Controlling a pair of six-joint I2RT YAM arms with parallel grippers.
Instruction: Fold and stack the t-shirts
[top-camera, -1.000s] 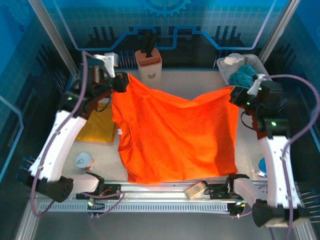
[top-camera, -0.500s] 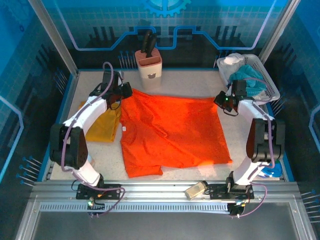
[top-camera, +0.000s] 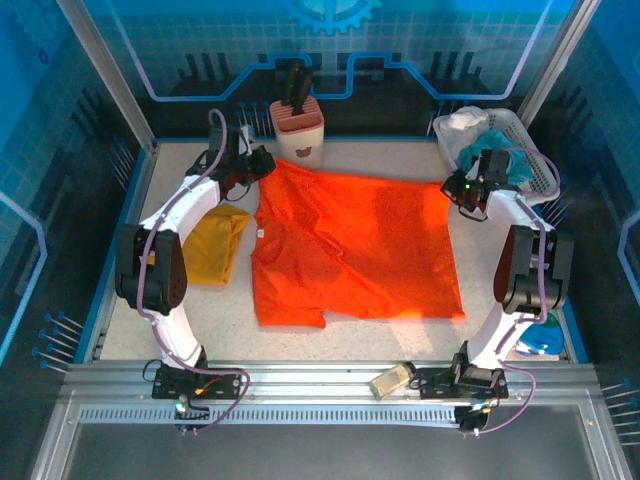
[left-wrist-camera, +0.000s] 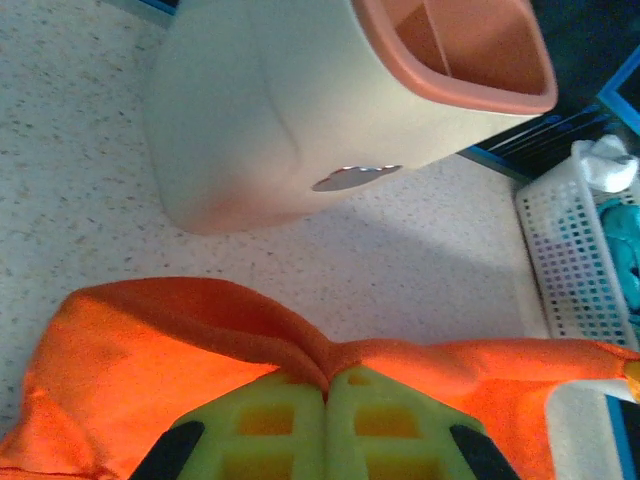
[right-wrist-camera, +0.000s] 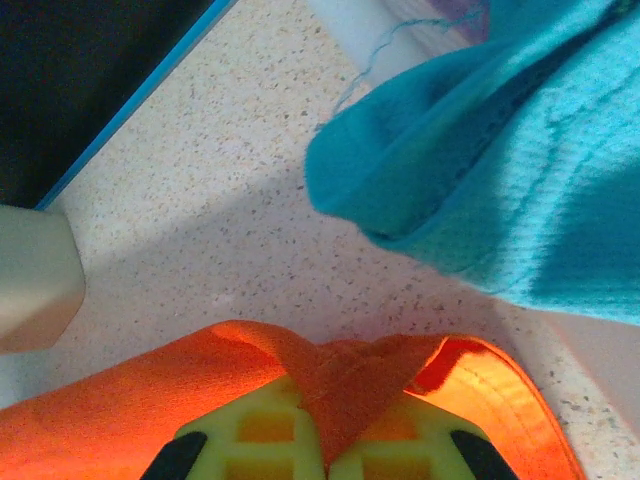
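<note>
Both arms are stretched to the far side of the bench (top-camera: 200, 310), one on each back corner of the orange t-shirt (top-camera: 350, 240). The left tool (left-wrist-camera: 325, 385) is clamped shut with a ridge of orange cloth nipped between its pads, just short of the cream utensil holder (left-wrist-camera: 300, 110). The right tool (right-wrist-camera: 325, 420) is the same story: it is closed on a fold of the shirt that pokes up between the pads, with the teal cloth (right-wrist-camera: 500, 180) hanging out of the white basket (top-camera: 535, 170) just beyond it.

I read this two-corner hold as the way to draw the far edge straight, so the shirt lies spread and mostly flat, ready for folding. The near-left part looks rumpled and doubled under, though from overhead I can't tell if that is a sleeve. The mustard yellow t-shirt (top-camera: 210, 250) sits bunched beside the orange one, under the left arm, waiting its turn. Nothing is folded yet, by my judgement.
</note>
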